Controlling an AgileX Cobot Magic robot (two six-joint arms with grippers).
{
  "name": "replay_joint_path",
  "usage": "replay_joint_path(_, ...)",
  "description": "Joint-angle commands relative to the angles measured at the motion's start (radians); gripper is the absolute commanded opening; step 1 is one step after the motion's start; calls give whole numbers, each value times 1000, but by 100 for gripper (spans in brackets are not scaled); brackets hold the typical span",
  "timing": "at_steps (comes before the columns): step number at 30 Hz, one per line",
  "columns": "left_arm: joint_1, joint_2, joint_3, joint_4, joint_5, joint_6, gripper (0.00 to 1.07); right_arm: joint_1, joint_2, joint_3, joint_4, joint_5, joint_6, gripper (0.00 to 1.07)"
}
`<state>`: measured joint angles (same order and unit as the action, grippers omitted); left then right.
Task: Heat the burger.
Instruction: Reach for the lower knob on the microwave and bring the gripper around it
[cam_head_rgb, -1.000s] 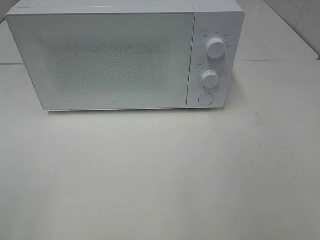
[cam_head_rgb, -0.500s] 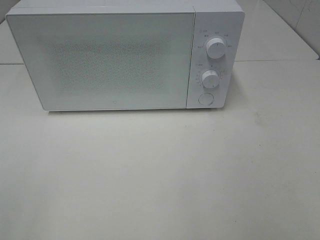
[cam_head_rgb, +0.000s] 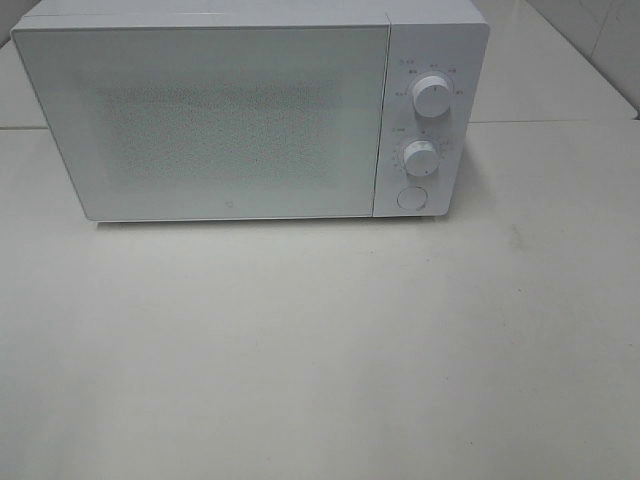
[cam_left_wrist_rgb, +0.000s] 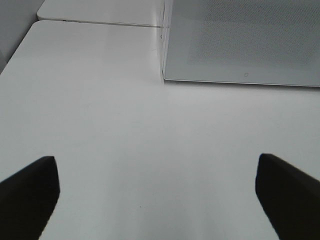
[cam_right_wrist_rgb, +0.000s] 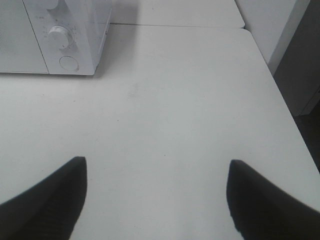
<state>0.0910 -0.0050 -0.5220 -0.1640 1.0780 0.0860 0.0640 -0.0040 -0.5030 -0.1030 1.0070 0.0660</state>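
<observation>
The burger is out of view in every frame. A white microwave (cam_head_rgb: 250, 110) stands at the back of the white table with its door (cam_head_rgb: 210, 120) closed; the mesh window shows nothing clear inside. Neither arm shows in the high view. My left gripper (cam_left_wrist_rgb: 157, 192) hovers open over bare table, well in front of the microwave's door corner (cam_left_wrist_rgb: 240, 45). Over the table's right part my right gripper (cam_right_wrist_rgb: 157, 192) is open too, with nothing between its fingers, and the microwave's control panel (cam_right_wrist_rgb: 67, 30) lies far ahead of it.
Two white dials (cam_head_rgb: 431, 95) (cam_head_rgb: 421, 157) and a round button (cam_head_rgb: 411, 198) sit on the microwave's right panel. The white table (cam_head_rgb: 320, 350) spreads in front. Its right edge (cam_right_wrist_rgb: 280, 90) drops off beside a grey wall. A seam joins a second tabletop (cam_left_wrist_rgb: 100, 23) behind.
</observation>
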Motion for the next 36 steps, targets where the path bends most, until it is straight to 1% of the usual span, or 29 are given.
replay_joint_path(1,4,-19,1,-10,-11,1,100,-4,-27,3,-5,-12,-2,75)
replay_joint_path(4,4,-19,1,-10,-11,1,100,-4,-23,1,-24,-13,16,75)
replay_joint_path(6,4,-19,1,-10,-11,1,100,-4,-14,-17,-24,-31,16,75)
replay_joint_path(8,4,-19,1,-10,-11,1,100,-4,24,-58,-24,-77,7,75)
replay_joint_path(9,4,-19,1,-10,-11,1,100,-4,24,-58,-24,-77,7,75)
replay_joint_path(10,4,-19,1,-10,-11,1,100,-4,65,-75,-22,-113,7,75)
replay_joint_path(12,4,-19,1,-10,-11,1,100,-4,87,-76,-22,-134,7,75)
replay_joint_path(14,4,-19,1,-10,-11,1,100,-4,149,-75,-20,-191,7,75)
replay_joint_path(15,4,-19,1,-10,-11,1,100,-4,149,-75,-20,-191,7,75)
replay_joint_path(17,4,-19,1,-10,-11,1,100,-4,227,-75,-20,-270,7,75)
replay_joint_path(18,4,-19,1,-10,-11,1,100,-4,227,-75,-20,-270,7,75)
replay_joint_path(20,4,-19,1,-10,-11,1,100,-4,294,-75,-20,-371,17,75)
replay_joint_path(21,4,-19,1,-10,-11,1,100,-4,294,-75,-20,-371,17,75)
replay_joint_path(23,4,-19,1,-10,-11,1,100,-4,357,-75,-16,-464,17,75)
replay_joint_path(24,4,-19,1,-10,-11,1,100,-4,357,-75,-16,-464,17,75)
replay_joint_path(26,4,-19,1,-10,-11,1,100,-4,443,-74,-13,-560,17,75)
replay_joint_path(29,4,-19,1,-10,-11,1,100,-4,466,-74,-13,-585,21,75)
replay_joint_path(34,4,-19,1,-10,-11,1,100,-4,593,-74,-13,-715,24,75)
replay_joint_path(35,4,-19,1,-10,-11,1,100,-4,593,-74,-13,-715,24,75)
replay_joint_path(36,4,-19,1,-10,-11,1,100,-4,639,-74,-13,-744,24,75)
